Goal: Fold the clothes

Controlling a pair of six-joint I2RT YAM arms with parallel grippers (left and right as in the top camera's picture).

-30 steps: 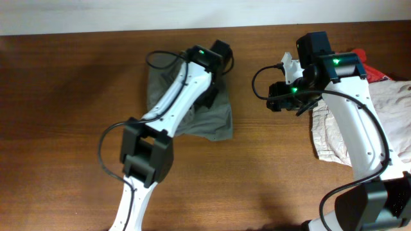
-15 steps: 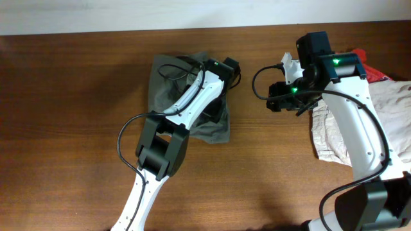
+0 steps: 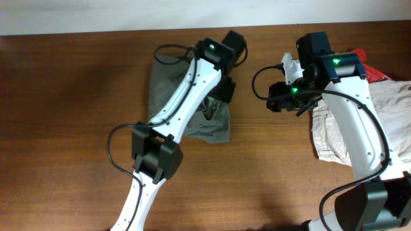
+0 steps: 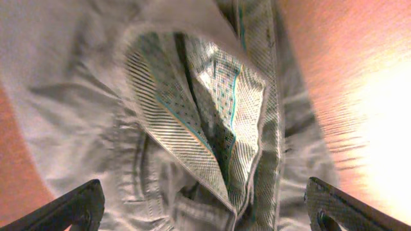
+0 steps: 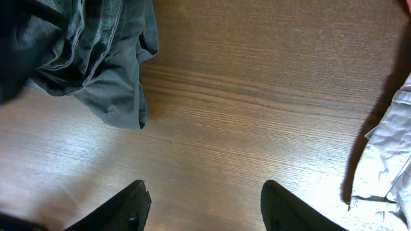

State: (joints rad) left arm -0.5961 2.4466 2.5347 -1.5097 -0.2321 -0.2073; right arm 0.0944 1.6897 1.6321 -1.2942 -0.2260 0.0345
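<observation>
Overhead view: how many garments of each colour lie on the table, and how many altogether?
Olive-grey shorts: 1
Beige shorts: 1
Red garment, mostly hidden behind the right arm: 1
Total: 3

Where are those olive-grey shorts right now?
In the overhead view the olive-grey shorts lie crumpled on the table, left of centre, beneath the open left gripper. The beige shorts are far off to the right.
</observation>
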